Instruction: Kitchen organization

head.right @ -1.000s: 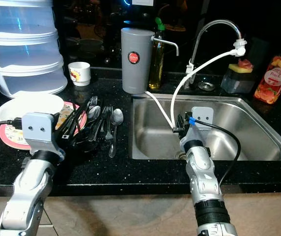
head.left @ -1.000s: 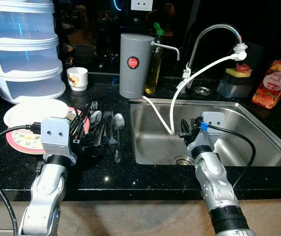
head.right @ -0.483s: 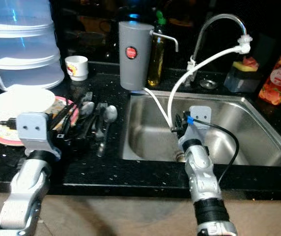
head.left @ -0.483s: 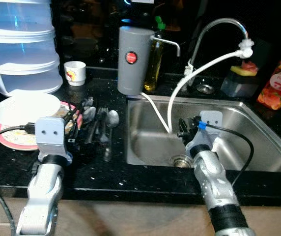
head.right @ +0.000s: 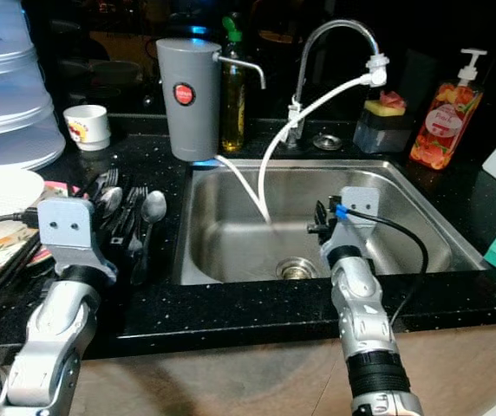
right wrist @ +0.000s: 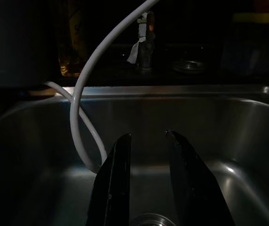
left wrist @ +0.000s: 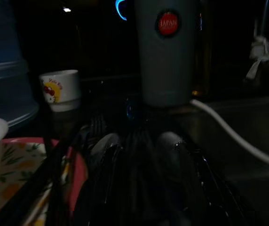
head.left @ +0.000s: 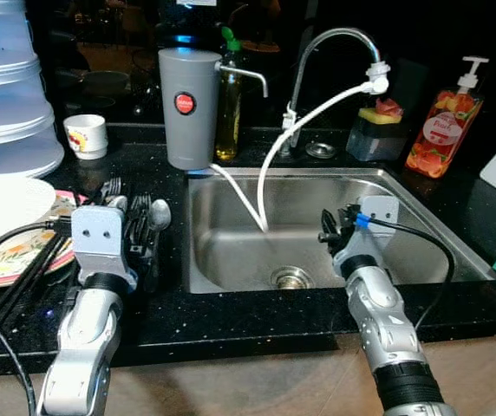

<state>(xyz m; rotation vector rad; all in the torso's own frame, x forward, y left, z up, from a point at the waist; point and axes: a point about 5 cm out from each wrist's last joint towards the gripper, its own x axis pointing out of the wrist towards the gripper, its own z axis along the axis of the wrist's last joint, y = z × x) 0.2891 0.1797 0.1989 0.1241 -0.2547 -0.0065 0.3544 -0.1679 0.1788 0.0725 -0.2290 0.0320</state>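
Kitchen scene centred on the stainless sink (head.left: 421, 227), set into a black speckled desk (head.left: 231, 316). The right end effector (right wrist: 144, 179) hangs over the sink basin, above and just beside the drain (head.left: 292, 277); its two black fingers (right wrist: 113, 183) stand a narrow gap apart and hold nothing. A white hose (head.left: 270, 160) runs from the faucet (head.left: 335, 39) spout down into the basin, looping back up to the grey dispenser.

The left end effector (head.left: 135, 247) sits over the desk to the left of the sink, above a cluster of cutlery (head.right: 135, 217) (spoons and forks lying side by side). How far its fingers are parted cannot be told; the left wrist view is too dark. Farther left of the sink, black chopsticks (head.left: 31, 273) lie across a floral plate (head.left: 5, 260), with a white bowl (head.left: 1, 204) resting on it.

Behind the sink's left corner stand a grey dispenser (head.left: 187, 108) with a red badge and a bottle of yellow liquid (head.left: 228, 108). A small printed cup (head.left: 86, 136) sits left of the dispenser. Behind the sink's right corner stand a sponge holder (head.left: 378, 130) and a soap pump bottle (head.left: 443, 130).
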